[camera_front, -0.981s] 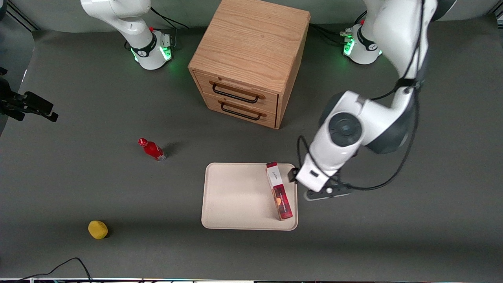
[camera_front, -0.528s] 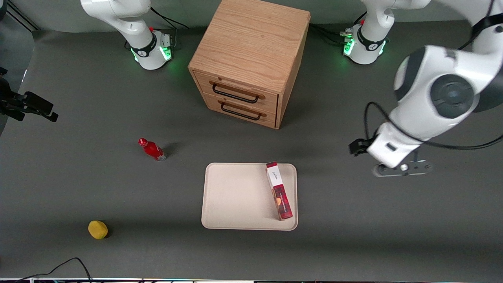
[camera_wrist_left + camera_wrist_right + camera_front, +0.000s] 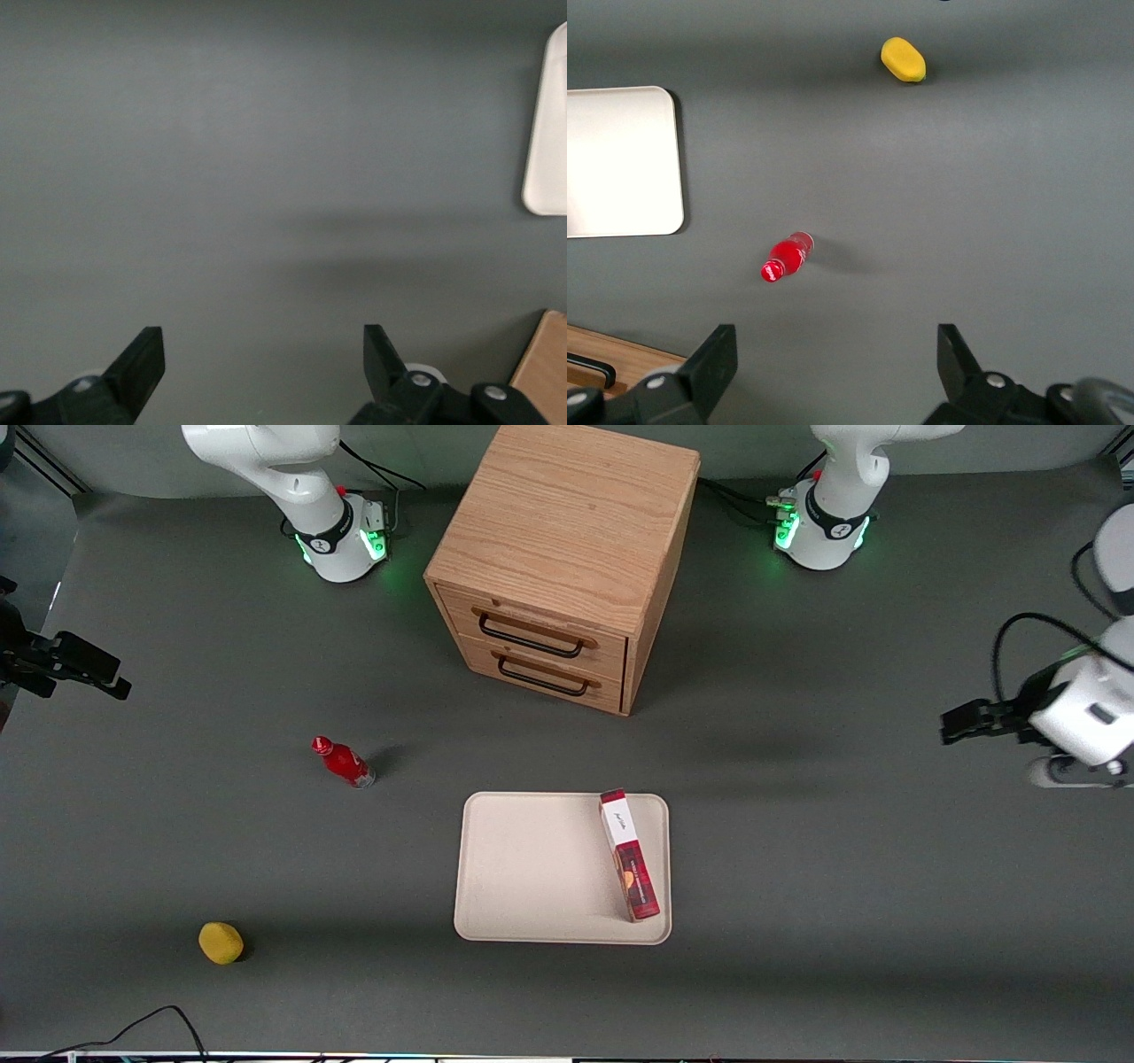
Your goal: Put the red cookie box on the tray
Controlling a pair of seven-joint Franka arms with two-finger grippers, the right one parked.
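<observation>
— Grey matting covers the whole table [image 3: 842,921], and the red cookie box [image 3: 630,856] already lies flat on the tray [image 3: 532,868], along the edge nearest the working arm.

— So the job looks finished?

— I'd say so. That edge is probably just where the arm's reach set it down. The gripper [image 3: 961,722] hangs well apart from the tray, toward the working arm's end of the table.

— Holding anything?

— No. From the front I can't judge it, but the wrist camera shows the fingers [image 3: 142,359] spread wide over bare mat, nothing between them, only a corner of the tray [image 3: 549,133] in sight.
</observation>
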